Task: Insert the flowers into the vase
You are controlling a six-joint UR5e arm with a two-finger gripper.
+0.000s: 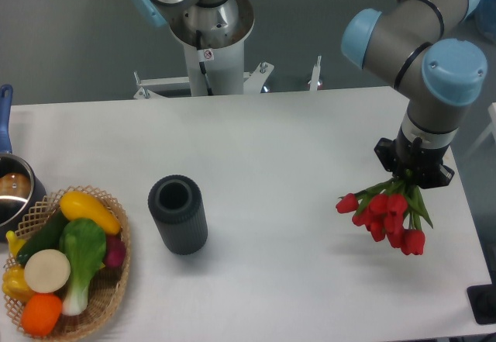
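Observation:
The flowers (385, 214), a bunch of red tulip buds on short green stems, hang at the right side of the table with their heads spread low and to the left. My gripper (412, 173) is shut on their stems just above the buds; its fingertips are hidden by the wrist and the leaves. The vase (177, 214), a dark grey ribbed cylinder with its round mouth open to the camera, stands upright left of centre, well apart from the flowers.
A wicker basket (108, 295) of toy vegetables sits at the front left corner. A steel pot (12, 195) with a blue handle is at the left edge. The arm's base (205, 39) stands behind the table.

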